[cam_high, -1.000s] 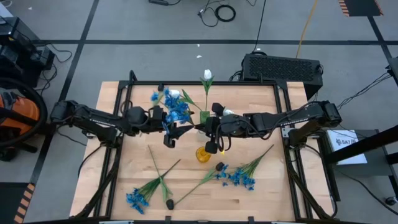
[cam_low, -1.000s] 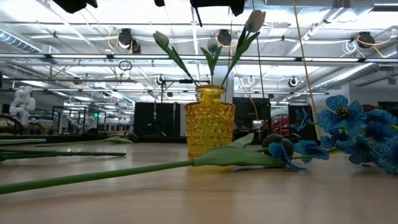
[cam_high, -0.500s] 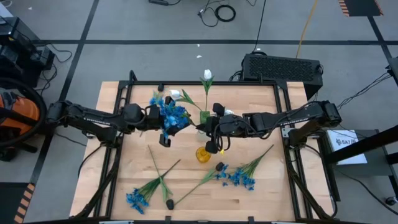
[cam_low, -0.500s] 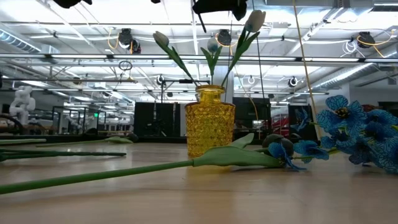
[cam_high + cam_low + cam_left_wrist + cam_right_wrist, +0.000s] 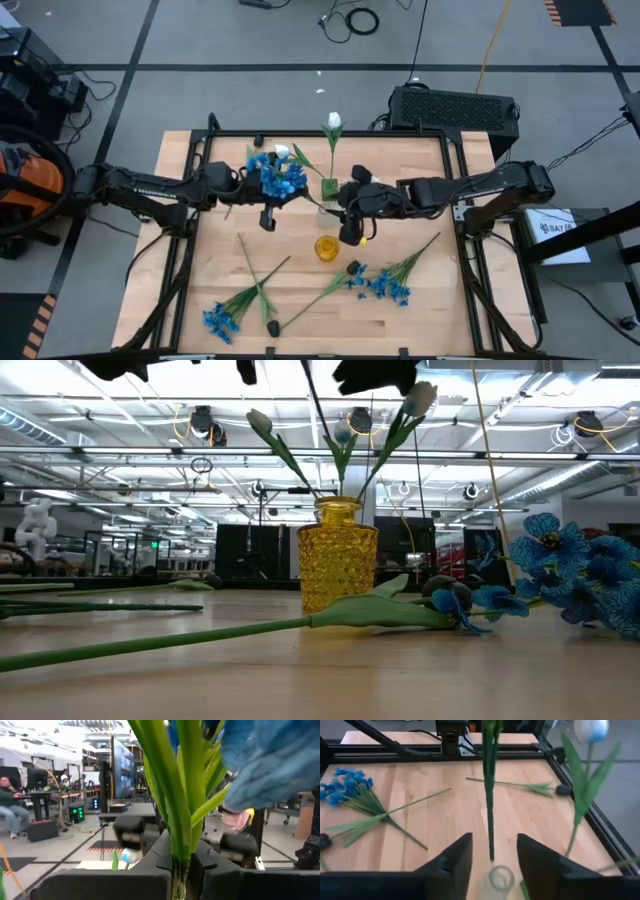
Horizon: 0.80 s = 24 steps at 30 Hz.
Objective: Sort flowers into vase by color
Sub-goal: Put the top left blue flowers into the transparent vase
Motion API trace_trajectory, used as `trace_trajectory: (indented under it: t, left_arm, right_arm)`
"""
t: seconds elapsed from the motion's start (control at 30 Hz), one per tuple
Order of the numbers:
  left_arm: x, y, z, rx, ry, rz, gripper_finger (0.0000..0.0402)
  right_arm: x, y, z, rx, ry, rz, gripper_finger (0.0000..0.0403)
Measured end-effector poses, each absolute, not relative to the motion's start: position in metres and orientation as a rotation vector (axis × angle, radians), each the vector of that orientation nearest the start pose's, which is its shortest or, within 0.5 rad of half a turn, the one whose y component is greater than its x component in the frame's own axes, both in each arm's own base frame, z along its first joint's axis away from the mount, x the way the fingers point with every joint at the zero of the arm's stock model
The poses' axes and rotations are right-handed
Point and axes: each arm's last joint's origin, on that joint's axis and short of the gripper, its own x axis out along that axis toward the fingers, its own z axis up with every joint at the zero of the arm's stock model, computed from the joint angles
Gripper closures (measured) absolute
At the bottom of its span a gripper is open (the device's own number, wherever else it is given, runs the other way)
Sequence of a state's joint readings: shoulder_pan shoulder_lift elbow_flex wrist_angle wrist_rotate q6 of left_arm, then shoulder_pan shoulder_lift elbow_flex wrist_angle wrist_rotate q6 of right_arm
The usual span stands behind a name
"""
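Observation:
A yellow glass vase stands mid-table with white tulips behind it. My left gripper comes from the table's left and is shut on a blue flower. The flower's thin stem runs down to a free end just above the mouth of a clear glass vase. My right gripper is open next to the vase. Its fingers stand on either side of the stem's lower end without touching it. My left gripper pinches the blue flower's green stem between its two fingers, among the leaves just below the blue head. The fingers come about level from the table's left and lie across the stem. The flower is lifted clear, its stem end over the clear vase's mouth.
More blue flowers lie on the wood at the near right and near left. Long-stemmed dark buds lie between them. A black metal frame edges the table. A dark box stands beyond the far edge.
My left gripper has shut on the blue flower's stem and drawn the blue head slightly toward the table's left. My right gripper, which had the stem's lower part, has opened and let it go; the stem now hangs free between its fingers.

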<state>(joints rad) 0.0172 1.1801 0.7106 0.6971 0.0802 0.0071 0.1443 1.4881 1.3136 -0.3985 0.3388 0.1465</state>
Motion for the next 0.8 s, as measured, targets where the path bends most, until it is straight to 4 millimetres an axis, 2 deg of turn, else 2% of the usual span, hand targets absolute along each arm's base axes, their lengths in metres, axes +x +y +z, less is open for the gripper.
trace_trajectory:
  t: [0.23,0.5,0.8]
  left_arm:
    - [0.259,0.006,0.311,0.019,-0.224,-0.046,0.0378]
    - [0.269,0.002,0.299,-0.012,-0.177,-0.064,0.0377]
    - [0.291,0.0,0.272,-0.015,-0.111,-0.071,0.0377]
  right_arm:
    - [0.305,0.049,0.351,0.017,0.516,-0.188,0.0206]
    - [0.289,0.068,0.367,-0.026,0.45,-0.104,0.0208]
    - [0.275,0.073,0.377,-0.114,0.415,-0.128,0.0211]
